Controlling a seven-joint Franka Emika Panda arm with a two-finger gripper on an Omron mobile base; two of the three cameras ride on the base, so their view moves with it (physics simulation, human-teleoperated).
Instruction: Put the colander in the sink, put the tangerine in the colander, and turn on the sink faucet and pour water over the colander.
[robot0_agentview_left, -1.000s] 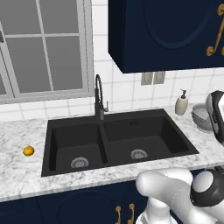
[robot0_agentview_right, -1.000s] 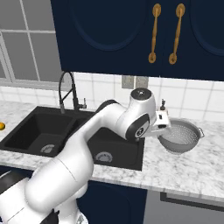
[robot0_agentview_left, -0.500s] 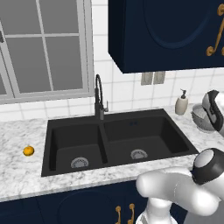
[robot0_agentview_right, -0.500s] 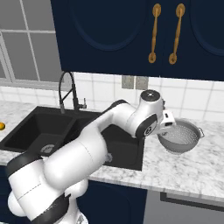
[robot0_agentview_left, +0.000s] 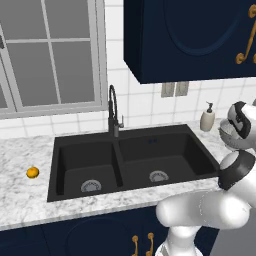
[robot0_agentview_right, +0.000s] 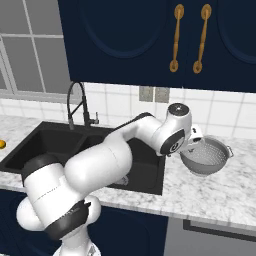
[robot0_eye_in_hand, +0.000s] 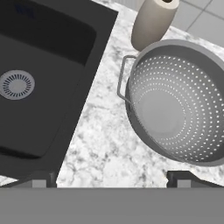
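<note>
Left base view: over the last second the arm is moving further into view, its wrist rising at the picture's edge over the right end of the bench (robot0_agentview_left: 15, 195). That is reading as the opening step, the reach for the colander, with nothing of the task done yet. The tangerine (robot0_agentview_left: 32, 172) is lying alone on the bench at 9 o'clock of the sink (robot0_agentview_left: 131, 159), well apart from it, and the sink faucet (robot0_agentview_left: 113, 111) is standing behind the centre divider, no water showing.

Right base view: the hand is now hanging right at the colander (robot0_agentview_right: 206, 156), nearer than a second ago, partly covering its rim on the sink side. The colander is sitting upright on the bench at 3 o'clock of the sink, both basins bare.

Hand view: the tool (robot0_eye_in_hand: 112, 181) is released, its tips spread wide and grasping nothing. The colander is lying toward 1 o'clock of the tool, apart from the tips, one loop handle turned toward the sink. A beige soap bottle (robot0_eye_in_hand: 152, 22) is standing just beyond its rim at 12 o'clock.
</note>
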